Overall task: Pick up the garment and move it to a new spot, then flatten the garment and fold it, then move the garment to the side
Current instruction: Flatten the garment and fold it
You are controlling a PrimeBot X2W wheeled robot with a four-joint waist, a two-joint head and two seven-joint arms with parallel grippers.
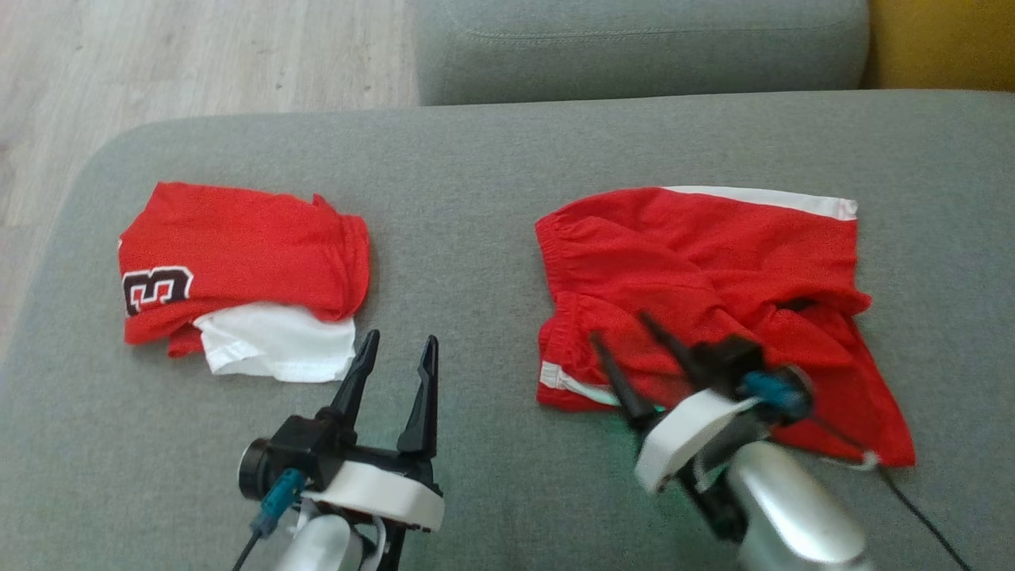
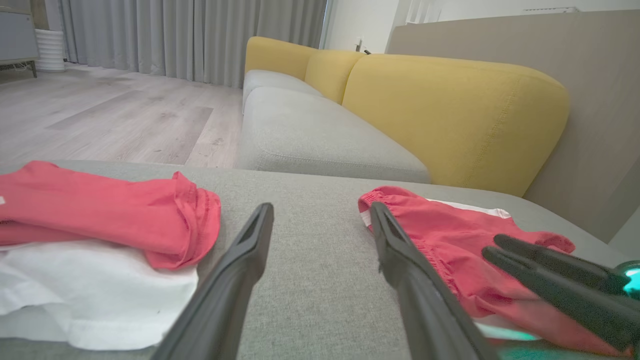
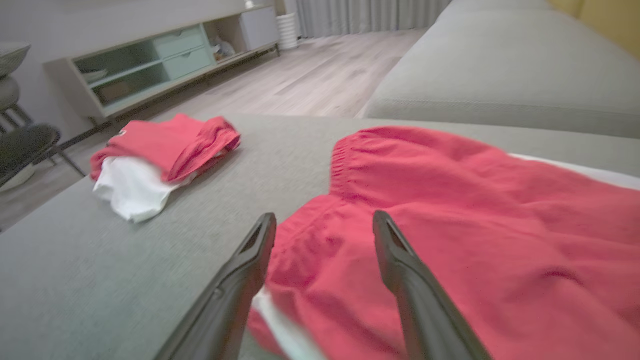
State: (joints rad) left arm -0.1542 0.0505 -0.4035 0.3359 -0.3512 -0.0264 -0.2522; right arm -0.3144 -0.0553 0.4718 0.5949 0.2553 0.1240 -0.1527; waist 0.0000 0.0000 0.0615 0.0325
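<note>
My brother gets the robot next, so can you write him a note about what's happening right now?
Left gripper: open, empty, over bare grey sofa cushion.
Right gripper: open, empty, above the near edge of the red shorts.
Shorts: rumpled on the cushion, right side. A folded red jersey and white garment sit on the left.
Done: shorts set down.
To do: flatten, fold, move aside.

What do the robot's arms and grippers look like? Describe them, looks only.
The left gripper and right gripper each have two long, tapering black fingers on a black body, a white collar and a silvery forearm. Each wrist carries a blue connector with a dark cable. A green light glows on the right one.
</note>
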